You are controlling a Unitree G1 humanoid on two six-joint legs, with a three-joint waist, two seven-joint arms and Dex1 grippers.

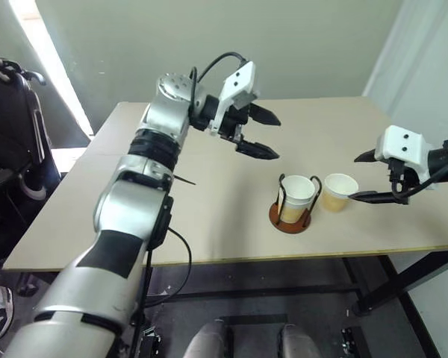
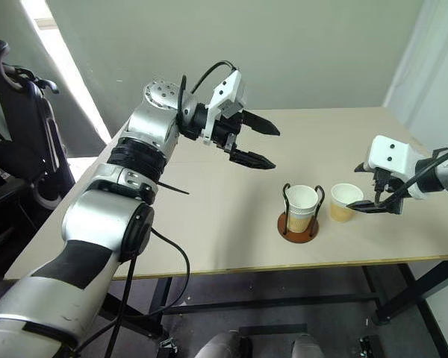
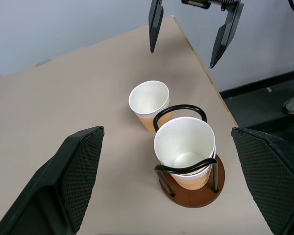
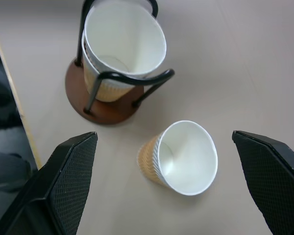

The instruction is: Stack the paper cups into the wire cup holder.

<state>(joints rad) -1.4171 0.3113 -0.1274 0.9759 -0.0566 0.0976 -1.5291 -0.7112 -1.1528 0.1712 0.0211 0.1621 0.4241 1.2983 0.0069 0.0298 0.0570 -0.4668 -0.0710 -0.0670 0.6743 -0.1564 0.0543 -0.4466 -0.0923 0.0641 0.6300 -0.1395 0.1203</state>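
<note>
Both sets of jaws stand wide apart and we see nothing between them: the left gripper (image 1: 259, 133) hangs above the table (image 1: 101, 174) with its two black fingers spread, and the right gripper (image 2: 372, 186) hovers just beside the loose cup, fingers splayed to either side of it without touching.

We count the cups. One loose paper cup (image 4: 179, 159) stands upright on the table, white inside, tan below. Inside the wire cup holder (image 3: 191, 183) we make out two nested cups (image 4: 122, 46): a second rim peeks out just under the top one in the right wrist view. That gives us three cups and one holder. The holder sits near the table's front edge, its reddish-brown disc flat on the surface and two black wire loops rising around the stack. The loose cup is just beside it, on the robot's right, apart from the base.

We read no brand, label or writing on cups or holder.

Much of the lower nested cup is hidden by the upper one.
</note>
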